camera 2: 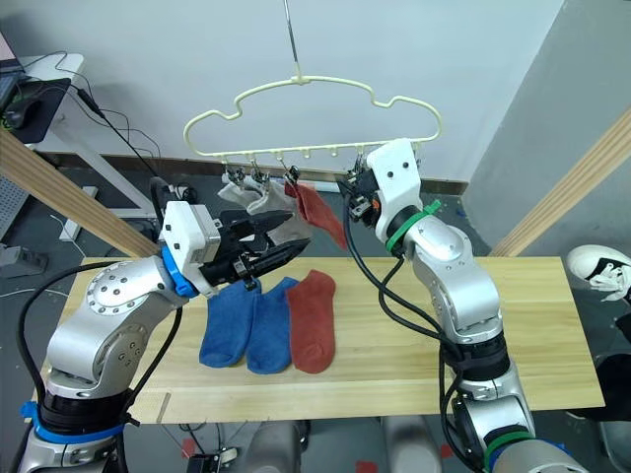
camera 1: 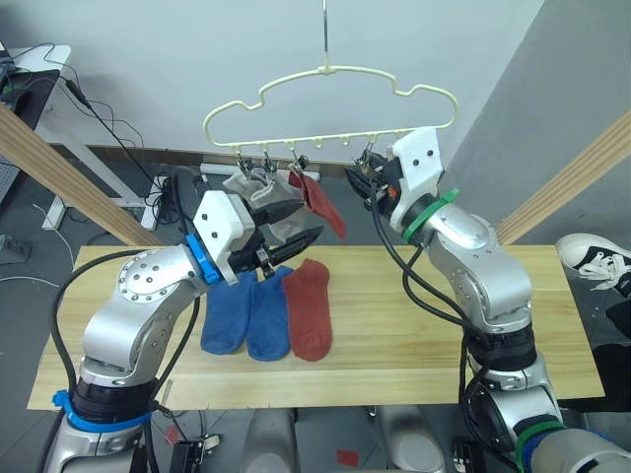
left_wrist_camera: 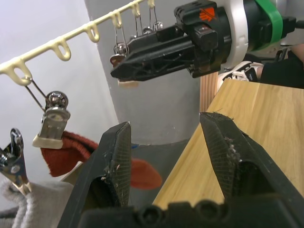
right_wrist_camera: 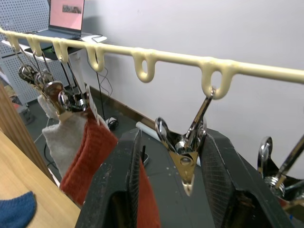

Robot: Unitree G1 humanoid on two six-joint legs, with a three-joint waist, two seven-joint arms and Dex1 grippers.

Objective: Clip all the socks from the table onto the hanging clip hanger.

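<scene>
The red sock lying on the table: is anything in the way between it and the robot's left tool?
Nothing visible blocks it. The left tool hovers open by the hanging socks, and the red sock lies uncovered on the table beside two blue socks.

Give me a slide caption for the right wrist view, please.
The right hand brackets a metal clip on the pale yellow hanger, beside hung red and grey socks.

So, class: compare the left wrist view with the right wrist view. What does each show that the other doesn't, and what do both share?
Left wrist view alone: the right gripper from outside, and the left gripper, open with nothing between its fingers.

Right wrist view alone: the right gripper's fingers either side of one metal clip, not yet pressing it, a blue sock, and a distant laptop.

Both: the clip hanger, the hanging red sock, a grey sock and the table.
</scene>
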